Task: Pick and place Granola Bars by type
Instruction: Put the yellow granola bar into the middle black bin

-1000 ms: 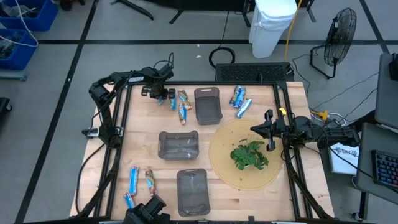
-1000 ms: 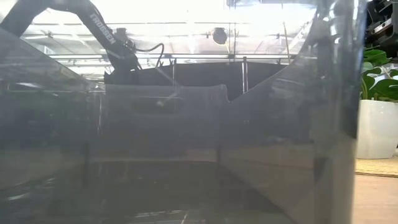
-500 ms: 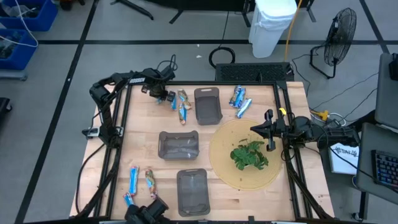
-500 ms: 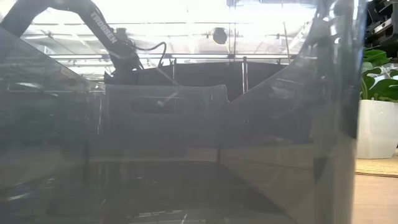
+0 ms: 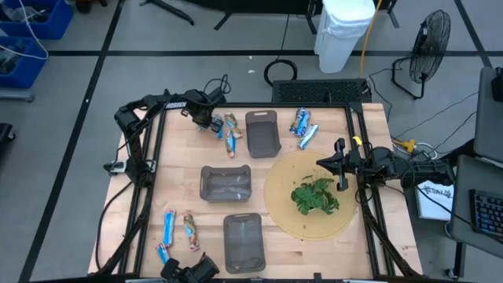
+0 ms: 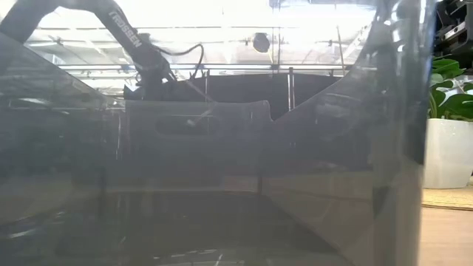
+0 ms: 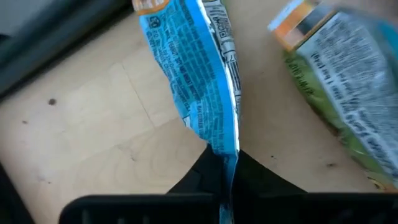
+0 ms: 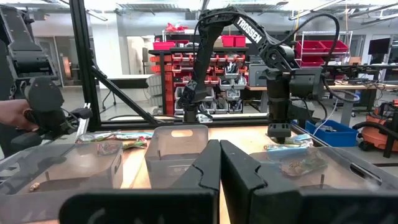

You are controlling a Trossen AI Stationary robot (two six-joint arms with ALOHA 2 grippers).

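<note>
Near the table's far left, my left gripper points down, shut on a blue-and-white granola bar. A greenish bar with an orange end lies on the wood right beside it, and a brownish bar lies next to the far tray. Two more blue bars lie at the far right, and others lie near the front left. My right gripper waits shut at the table's right edge. In the low view a grey tray wall hides the left fingers. My left gripper pinches the blue bar's flat crimped end between its two fingers. The fingers come from above, pointing steeply down. The rest of the bar stretches out ahead of them over the wood. Whether it is lifted clear, I cannot tell.
Three grey trays stand in a line down the table's middle: far, middle and near. A green plant sits on a round mat at the right. Black frame rails run along both sides.
My left gripper has rolled about its own axis but stayed over the blue bar by the far tray. The right arm has kept still.
</note>
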